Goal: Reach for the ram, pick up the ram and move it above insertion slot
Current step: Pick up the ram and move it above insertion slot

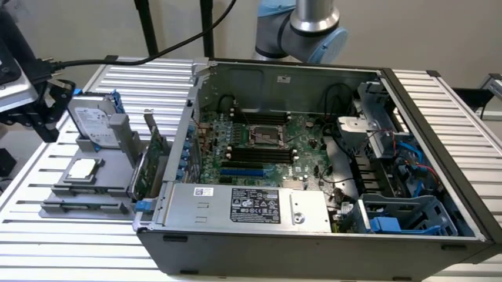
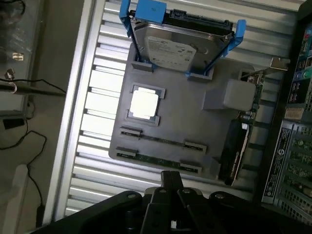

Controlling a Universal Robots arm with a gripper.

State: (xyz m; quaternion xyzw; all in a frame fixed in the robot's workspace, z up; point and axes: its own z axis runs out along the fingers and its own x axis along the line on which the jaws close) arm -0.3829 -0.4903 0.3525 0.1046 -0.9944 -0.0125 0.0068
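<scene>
The gripper (image 2: 171,175) is held over the grey fixture (image 2: 185,112), just off the edge where the ram (image 2: 158,160) is kept, so that this stick lies nearest the fingers (image 2: 167,181). The fingers are seen drawn together with no gap between them, and nothing is gripped.

The ram is stood on its long edge and is caught at each end by a small clip, presumably so that its upper edge is left free to be grasped from above. It has not been lifted. A 2nd pair of clips lies parallel just beyond it. A thin strip is held there too, though it cannot be told whether that is another stick. 2 holder rows are thus counted.

On the same fixture, 1 hard drive (image 2: 170,48) is propped at a tilt in a blue bracket (image 2: 151,9). 1 processor (image 2: 145,103) is seated flat in a square pocket, and 1 expansion card (image 2: 236,146) is stood upright beside a grey block (image 2: 234,95).

The fixture is set on the slatted bench (image 2: 95,112) beside 1 open computer case (image 1: 314,247). The case is open on top, so the dark memory slots (image 1: 259,155) are exposed from above, well apart from the ram.
</scene>
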